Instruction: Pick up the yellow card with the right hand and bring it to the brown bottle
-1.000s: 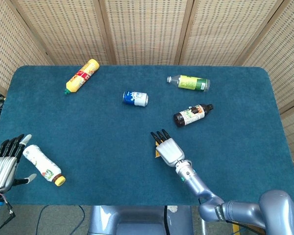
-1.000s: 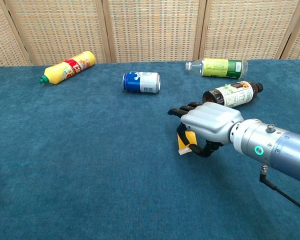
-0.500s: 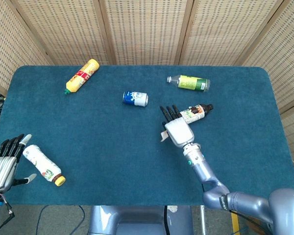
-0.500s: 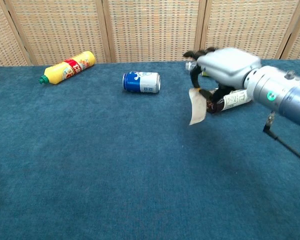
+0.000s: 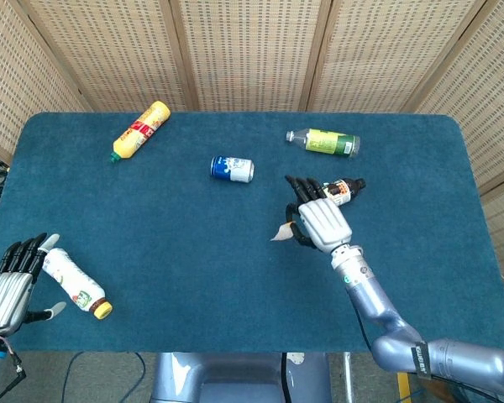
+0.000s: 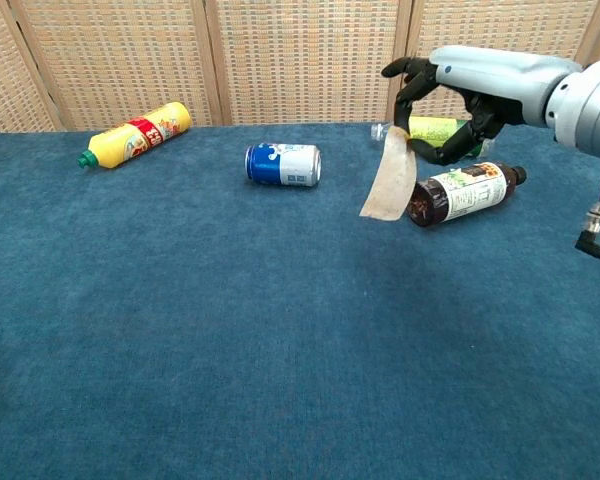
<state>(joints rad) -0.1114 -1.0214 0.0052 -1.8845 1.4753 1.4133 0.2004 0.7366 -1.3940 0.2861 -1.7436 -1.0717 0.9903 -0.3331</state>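
Note:
My right hand [image 5: 319, 222] [image 6: 460, 90] hangs above the table and pinches the card [image 6: 388, 180] [image 5: 281, 232], which shows its pale side and droops down to the left of the hand. The brown bottle [image 6: 465, 193] [image 5: 343, 190] lies on its side just right of the card's lower end; from above the hand covers only its base end. My left hand [image 5: 8, 285] is at the near left table edge with fingers spread and nothing in them, beside a white bottle [image 5: 74, 281].
A blue can [image 5: 232, 169] [image 6: 283, 165] lies mid-table. A yellow bottle [image 5: 140, 129] [image 6: 137, 133] rests at the far left, a clear green-labelled bottle [image 5: 323, 142] [image 6: 440, 132] at the far right behind my right hand. Wicker screens stand behind the blue table [image 5: 151, 218].
My right hand rose from the table with the card and carried it away from me toward the brown bottle. The left hand has hardly moved.

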